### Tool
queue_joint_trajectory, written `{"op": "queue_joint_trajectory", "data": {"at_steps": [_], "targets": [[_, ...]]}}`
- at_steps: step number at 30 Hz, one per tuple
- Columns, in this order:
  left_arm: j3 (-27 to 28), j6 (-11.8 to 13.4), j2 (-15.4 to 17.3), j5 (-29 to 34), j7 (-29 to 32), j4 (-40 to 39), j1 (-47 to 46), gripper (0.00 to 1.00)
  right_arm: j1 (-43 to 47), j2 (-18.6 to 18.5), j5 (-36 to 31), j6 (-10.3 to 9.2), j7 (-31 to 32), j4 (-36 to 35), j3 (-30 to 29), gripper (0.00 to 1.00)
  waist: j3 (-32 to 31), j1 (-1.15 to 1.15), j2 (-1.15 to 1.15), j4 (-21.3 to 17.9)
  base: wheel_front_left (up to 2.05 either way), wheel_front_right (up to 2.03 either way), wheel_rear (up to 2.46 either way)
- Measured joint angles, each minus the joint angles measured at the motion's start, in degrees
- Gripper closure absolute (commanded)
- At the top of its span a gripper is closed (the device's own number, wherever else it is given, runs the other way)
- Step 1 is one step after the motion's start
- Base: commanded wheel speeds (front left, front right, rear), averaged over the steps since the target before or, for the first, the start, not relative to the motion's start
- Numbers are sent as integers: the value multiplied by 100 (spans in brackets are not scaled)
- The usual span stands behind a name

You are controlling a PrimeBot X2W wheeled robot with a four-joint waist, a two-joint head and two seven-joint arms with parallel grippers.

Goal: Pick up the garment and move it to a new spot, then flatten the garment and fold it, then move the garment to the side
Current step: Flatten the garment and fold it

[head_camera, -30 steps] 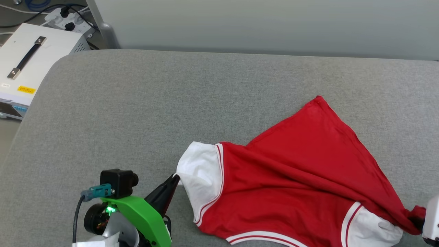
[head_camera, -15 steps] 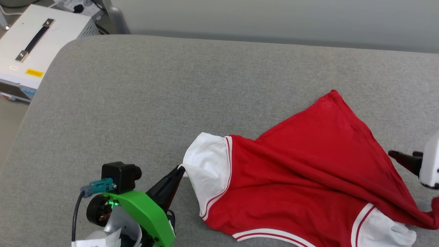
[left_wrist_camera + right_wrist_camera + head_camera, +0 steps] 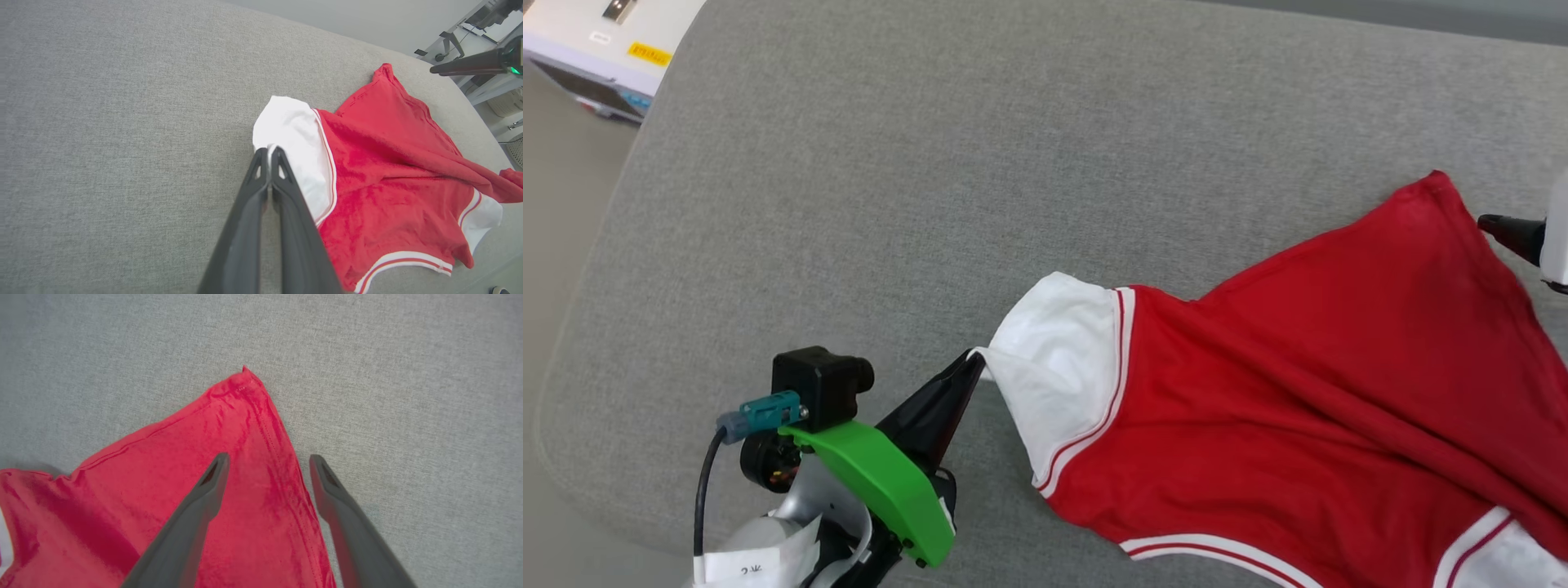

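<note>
Head view places the jersey T-shirt point(image 3: 1298, 392) toward four o'clock on the grey upholstered surface point(image 3: 890, 163). It is rumpled, plain red side up, with one white sleeve point(image 3: 1062, 359) drawn out toward eight o'clock. The left gripper point(image 3: 974, 361), down at seven o'clock, has its jaws pressed together on the outer edge of that sleeve, and the left wrist view shows the same pinch on white cloth. That grip looks like an anchor, keeping one end taut while the other end is dealt with.

The right gripper point(image 3: 267, 459) comes in at two o'clock with its jaws spread wide. They straddle the red cloth just short of the pointed hem corner point(image 3: 245, 375); whether the tips touch the fabric I cannot tell. I judge this to be the flattening step, with a grab at that corner likely next so the body can be pulled square.

Bare surface stretches from ten to one o'clock, which leaves ample room to spread. The rounded edge curves close by the left gripper from seven to nine o'clock, with floor point(image 3: 556, 245) beyond and a white box point(image 3: 596, 41) at eleven. The shirt runs off the picture at five o'clock, so its margin there is unknown.
</note>
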Motion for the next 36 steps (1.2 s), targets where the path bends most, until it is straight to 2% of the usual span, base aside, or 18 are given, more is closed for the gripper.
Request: {"op": "queue_joint_trajectory", "data": {"at_steps": [7, 17, 18, 19, 20, 21, 29, 36], "targets": [[-63, -97, -155, 0, -109, 69, -104, 100, -434, -113, -266, 0, -77, 611, 18, 0, 407, 1, 0, 402, 0, 0, 0], [-134, -240, -357, -26, -258, 290, -196, 100, -572, -426, -381, 0, -149, 943, 160, 0, 783, 1, 0, 882, 0, 0, 0], [-142, -265, -365, -26, -261, 313, -204, 100, -571, -469, -394, 0, -109, 958, 193, 9, 801, 1, 0, 920, 0, 0, 0], [-148, -269, -374, -26, -279, 341, -204, 100, -566, -508, -397, 0, -77, 964, 241, 42, 814, 1, 0, 955, 0, 0, 0], [-154, -270, -379, -26, -289, 368, -204, 100, -548, -545, -396, 0, -53, 960, 270, 88, 821, 1, 0, 984, 0, 0, 0], [-159, -274, -382, -26, -303, 386, -204, 100, -539, -566, -392, 0, -49, 953, 281, 100, 824, 1, 0, 1003, 0, 0, 0], [-155, -312, -390, -27, -326, 467, -211, 100, -460, -527, -319, 0, -201, 1017, 271, 100, 718, 1, 0, 1019, 0, 0, 0], [-119, -302, -356, -34, -328, 492, -211, 100, -383, -390, -169, 0, -633, 1151, 301, 100, 488, 1, 0, 922, 0, 0, 0]]}}
